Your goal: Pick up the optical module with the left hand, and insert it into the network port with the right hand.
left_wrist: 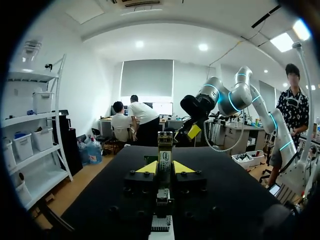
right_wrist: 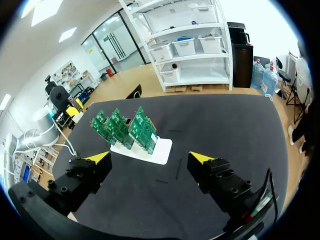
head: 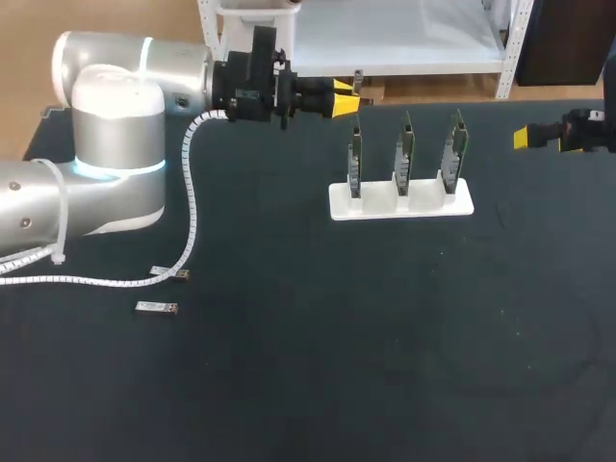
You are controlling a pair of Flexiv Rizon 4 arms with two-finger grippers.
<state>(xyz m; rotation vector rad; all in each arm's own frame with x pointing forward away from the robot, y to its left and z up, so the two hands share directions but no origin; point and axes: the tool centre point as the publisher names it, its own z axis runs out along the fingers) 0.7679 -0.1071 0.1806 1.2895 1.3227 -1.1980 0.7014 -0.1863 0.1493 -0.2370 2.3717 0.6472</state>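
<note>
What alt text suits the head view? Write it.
The left gripper, shut on an optical module, hangs near a white stand of three green circuit boards. The right gripper is open at the right edge; two spare modules lie front left.

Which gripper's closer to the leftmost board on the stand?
Left. The left gripper, holding an optical module, is just beyond the leftmost board; the right gripper, open, is off toward the table's right edge.

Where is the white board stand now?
In the head view the white stand sits right of middle toward the table's far edge, just near-side of the left gripper.
</note>
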